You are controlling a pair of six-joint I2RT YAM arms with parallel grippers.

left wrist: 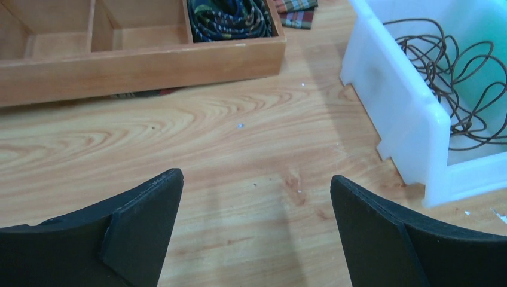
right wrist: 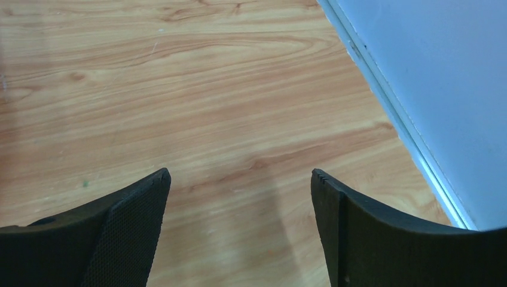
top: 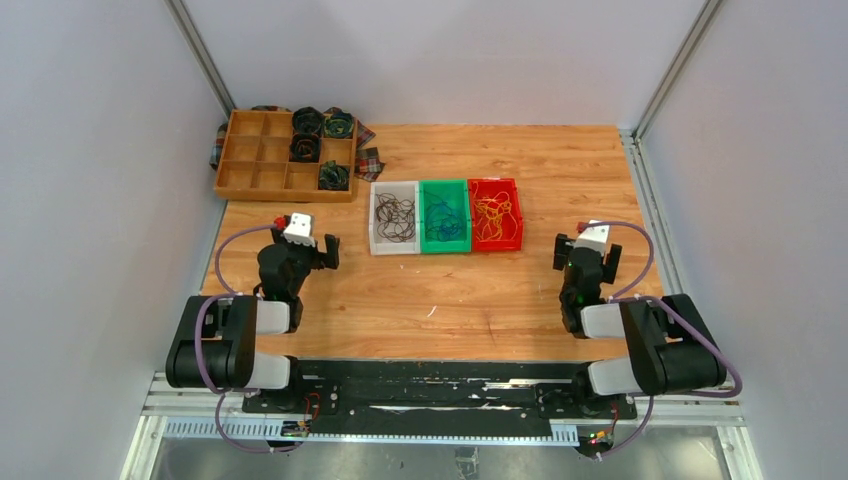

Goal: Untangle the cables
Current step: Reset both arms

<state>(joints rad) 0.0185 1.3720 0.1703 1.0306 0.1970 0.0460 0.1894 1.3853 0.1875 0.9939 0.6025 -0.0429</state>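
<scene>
Cables lie colour-sorted in white bin, green bin and red bin on the tabletop; left end effector and right end effector gape empty, so any pick should pinch one loop.

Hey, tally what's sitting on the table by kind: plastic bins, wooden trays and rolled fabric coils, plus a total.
Plastic bins: 3, namely the white bin, the green bin, the red bin
Wooden tray: 1
Rolled fabric coils: 4
Total: 8
</scene>
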